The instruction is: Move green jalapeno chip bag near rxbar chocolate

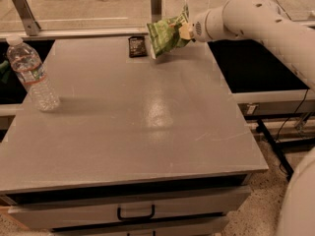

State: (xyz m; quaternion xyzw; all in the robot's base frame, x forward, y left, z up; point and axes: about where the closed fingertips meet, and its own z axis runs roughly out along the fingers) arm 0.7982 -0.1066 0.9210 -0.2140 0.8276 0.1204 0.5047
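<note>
Shows the gripper (183, 31) above the far edge of the grey table (147, 132), letting go of the right side of the green jalapeno chip bag (164, 36). Shows the bag tilted in the air, just right of the rxbar chocolate (137, 46) lying flat. Looks light, soft and crinkly, probably slippery; seems best pinched at a sealed edge. Offers no readable lettering on bag or bar.

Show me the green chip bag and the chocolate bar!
green chip bag (165, 36): camera view, middle of its crinkly front; the jaws let go of one edge above the far side of the table (147, 132).
chocolate bar (137, 46): camera view, centre of its dark wrapper.
</note>
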